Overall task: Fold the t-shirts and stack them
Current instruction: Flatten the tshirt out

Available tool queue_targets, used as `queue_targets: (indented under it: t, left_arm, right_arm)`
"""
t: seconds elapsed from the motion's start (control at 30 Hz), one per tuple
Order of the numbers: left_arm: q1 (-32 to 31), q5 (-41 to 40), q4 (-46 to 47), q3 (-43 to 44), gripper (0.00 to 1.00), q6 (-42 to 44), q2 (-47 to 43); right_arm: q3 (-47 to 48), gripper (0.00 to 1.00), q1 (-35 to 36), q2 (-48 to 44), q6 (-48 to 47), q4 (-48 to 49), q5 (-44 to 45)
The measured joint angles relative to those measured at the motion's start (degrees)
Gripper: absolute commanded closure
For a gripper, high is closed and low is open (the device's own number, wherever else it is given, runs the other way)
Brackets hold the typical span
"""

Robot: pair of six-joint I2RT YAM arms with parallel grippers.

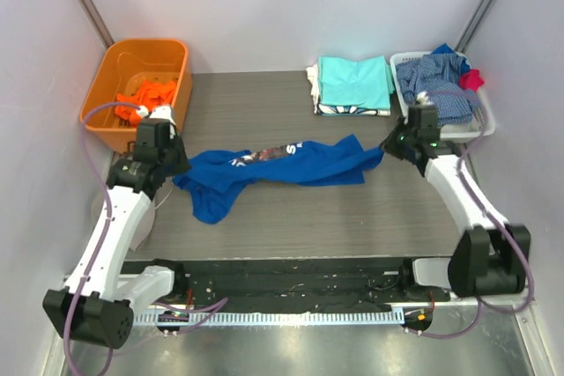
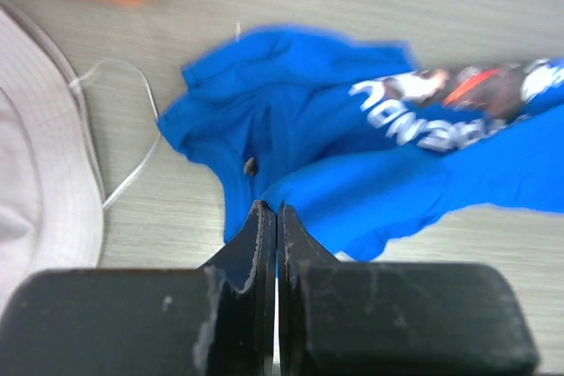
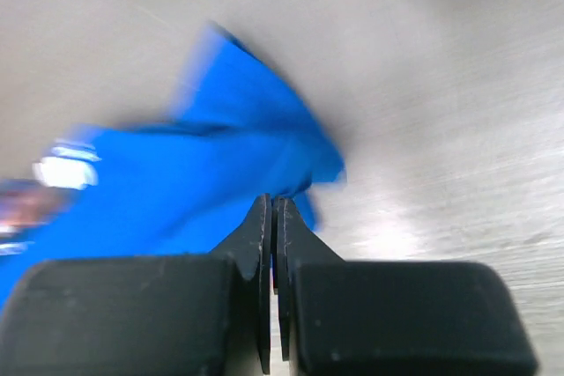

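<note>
As it lay under both arms, the table (image 1: 264, 112): grey wood-grain, with one shirt across the middle and containers at both far corners.
Royal blue t-shirt (image 1: 282, 169): rumpled and drawn out left to right across the middle of the table, print facing up. One part sagged toward the near edge at its left end. It was neither flat nor folded.
Orange bin (image 1: 141, 43): at the far left corner, with an orange t-shirt (image 1: 145, 94) crumpled inside.
White basket (image 1: 483, 125): at the far right corner, holding a checked garment (image 1: 441, 85).
Aqua t-shirt (image 1: 352, 84): folded at the far side just left of the basket, on top of other folded cloth. This looked to be the stack.
Left gripper (image 2: 267, 209): jaws pressed together at the shirt's left end, apparently pinching a fold of blue cloth.
Right gripper (image 3: 271, 202): jaws closed at the shirt's right corner. The wrist view was blurred, so how much cloth was caught could not be told.
Step on the royal blue t-shirt: judged to be spreading, with both ends gripped before any fold.
Next move for the grippers: probably an even pull apart with a slight lift, so the bunched middle opens flat. A thin pinch could slip if one side tugged harder.
</note>
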Motion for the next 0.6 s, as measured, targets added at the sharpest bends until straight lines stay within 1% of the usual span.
queue_targets:
  t: [0.13,0.23,0.33,0.43,0.6]
  left_arm:
    - [0.0,0.3,-4.9,11.5,1.00,0.1,-1.8]
    - [0.0,0.6,-8.3,19.8,1.00,0.3,-3.7]
    - [0.0,1.5,-12.0,25.0,1.00,0.5,-5.9]
    - [-1.0,1.9,-16.0,29.9,1.00,0.4,-6.8]
    - [-3.3,2.4,-19.3,34.4,1.00,-0.1,-8.8]
  right_arm:
    - [14.4,0.99,0.1,-10.5,-0.1,-7.1,1.6]
    - [22.5,0.99,0.2,-16.7,-0.2,-10.2,2.4]
    - [26.4,0.99,0.2,-21.6,-0.2,-14.2,3.1]
    - [28.9,0.99,0.2,-24.5,-0.3,-18.6,3.6]
    - [34.8,0.99,0.2,-25.2,-1.0,-25.1,4.4]
